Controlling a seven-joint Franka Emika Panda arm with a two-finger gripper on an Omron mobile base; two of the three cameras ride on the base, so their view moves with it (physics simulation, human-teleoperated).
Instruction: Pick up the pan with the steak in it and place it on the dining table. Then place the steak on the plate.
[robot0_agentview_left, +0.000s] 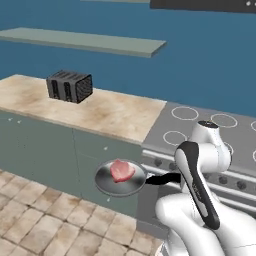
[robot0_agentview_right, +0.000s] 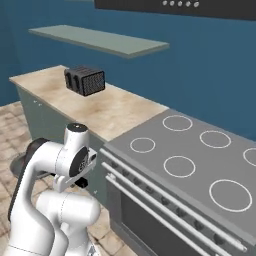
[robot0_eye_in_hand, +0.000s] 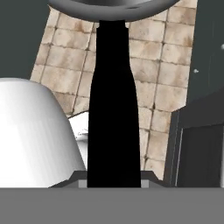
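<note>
Beige marbled table (robot0_agentview_left: 100, 112), grey stove top (robot0_agentview_right: 200, 165), tiled floor (robot0_agentview_left: 45, 220). Tool (robot0_eye_in_hand: 113, 181) clamped on black handle (robot0_eye_in_hand: 113, 109); round grey metal pan (robot0_agentview_left: 120, 179) airborne above floor, pink steak (robot0_agentview_left: 122, 170) inside.

You see the surface (robot0_agentview_left: 90, 112) and stove (robot0_agentview_right: 190, 165) from behind, left and right, both looking forward and down. Your hand camera sits close, looking along the pan's handle (robot0_eye_in_hand: 113, 109) toward the floor (robot0_eye_in_hand: 157, 52).
</note>
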